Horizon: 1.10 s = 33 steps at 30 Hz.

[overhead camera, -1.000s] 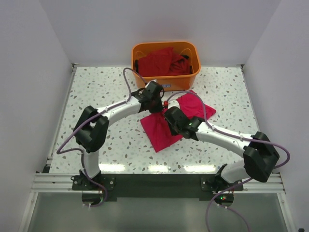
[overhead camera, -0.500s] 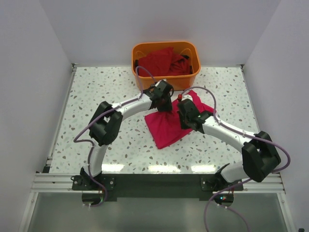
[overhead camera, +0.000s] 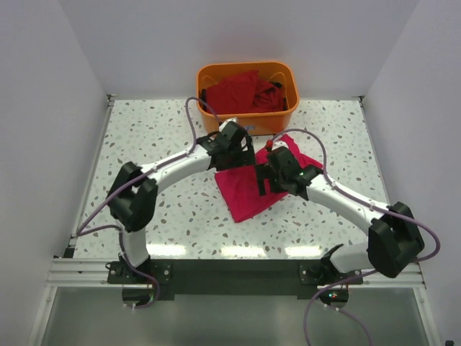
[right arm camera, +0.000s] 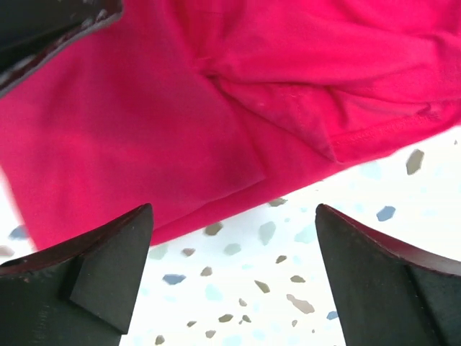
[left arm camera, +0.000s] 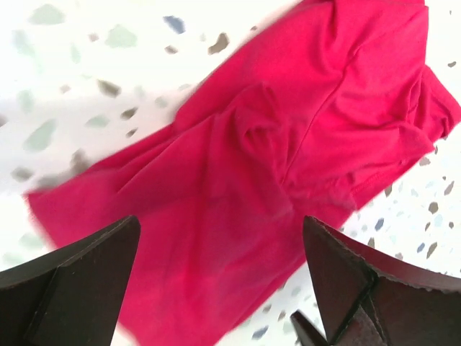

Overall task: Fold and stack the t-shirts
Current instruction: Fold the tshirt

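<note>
Left gripper [left arm camera: 220, 231] & right gripper [right arm camera: 234, 216], both wide open & empty, hover over crumpled crimson t-shirt [overhead camera: 241, 198] on desk [overhead camera: 144, 130], near orange basket [overhead camera: 277, 119] w/ darker red t-shirts [overhead camera: 238, 90].

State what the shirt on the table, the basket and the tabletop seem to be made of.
T-shirt: soft matte knit cloth, likely cotton jersey; it wrinkles and shows a stitched hem. Basket: orange moulded plastic, smooth, slightly shiny rim. Tabletop: white speckled terrazzo look; stone or printed laminate, cannot tell.
</note>
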### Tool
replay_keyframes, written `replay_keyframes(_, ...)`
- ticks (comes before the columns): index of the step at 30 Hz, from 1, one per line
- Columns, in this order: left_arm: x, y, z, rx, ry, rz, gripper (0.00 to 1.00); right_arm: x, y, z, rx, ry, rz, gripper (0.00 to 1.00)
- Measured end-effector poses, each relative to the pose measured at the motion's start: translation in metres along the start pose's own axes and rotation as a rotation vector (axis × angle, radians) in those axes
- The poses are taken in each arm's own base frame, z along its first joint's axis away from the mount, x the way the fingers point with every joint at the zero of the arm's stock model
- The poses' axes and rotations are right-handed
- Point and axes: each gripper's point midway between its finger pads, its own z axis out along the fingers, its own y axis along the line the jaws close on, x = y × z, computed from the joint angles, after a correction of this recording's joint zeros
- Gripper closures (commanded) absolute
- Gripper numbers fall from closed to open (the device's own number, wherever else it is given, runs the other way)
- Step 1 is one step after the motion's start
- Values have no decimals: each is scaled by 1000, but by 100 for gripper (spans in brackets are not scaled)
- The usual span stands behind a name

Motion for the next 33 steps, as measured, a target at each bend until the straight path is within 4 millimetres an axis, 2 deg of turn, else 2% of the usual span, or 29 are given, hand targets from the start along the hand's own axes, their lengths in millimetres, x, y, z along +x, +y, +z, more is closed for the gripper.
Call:
replay_keyframes(3,0,19,-37,-9,-33,-16,0,-5,21,-17,-72,-51,-62,1)
replay_keyframes(5,-1,40,-55,-25,-55,-52,0,-3,49,-31,-137,-85,-160,1)
replay_keyframes(6,1,56,-63,-45,-65,-72,0,-1,64,-36,-168,-93,-206,2)
replay_keyframes(7,6,80,-70,-80,-74,-104,0,3,84,-42,-207,-94,-267,2)
replay_keyframes(9,17,121,-83,-151,-80,-154,0,6,111,-45,-242,-84,-339,6)
replay_keyframes(10,26,144,-91,-197,-77,-184,0,5,125,-43,-253,-79,-369,11)
replay_keyframes(12,41,186,-107,-281,-86,-242,0,6,148,-34,-250,-61,-420,15)
replay_keyframes(14,53,216,-127,-340,-108,-295,0,10,165,-22,-238,-39,-455,18)
replay_keyframes(15,57,227,-136,-357,-124,-315,0,14,171,-15,-230,-22,-474,22)
replay_keyframes(16,61,234,-146,-367,-141,-334,0,19,175,-8,-214,-1,-493,23)
replay_keyframes(18,65,243,-160,-374,-174,-357,0,29,176,9,-158,40,-527,32)
replay_keyframes(19,66,245,-166,-373,-188,-368,0,31,175,15,-136,53,-537,33)
replay_keyframes(23,71,253,-175,-394,-202,-386,0,38,166,39,-33,105,-578,38)
replay_keyframes(24,73,255,-175,-404,-197,-389,0,38,164,43,-11,109,-585,57)
replay_keyframes(25,75,257,-175,-412,-194,-391,0,38,161,46,10,111,-598,61)
replay_keyframes(29,79,261,-175,-440,-177,-389,0,37,153,50,69,109,-605,64)
replay_keyframes(30,80,262,-175,-445,-175,-388,0,37,151,51,75,109,-608,70)
replay_keyframes(31,80,262,-174,-448,-173,-387,0,37,151,52,80,109,-611,73)
replay_keyframes(33,80,263,-174,-453,-173,-386,0,38,149,54,90,113,-617,92)
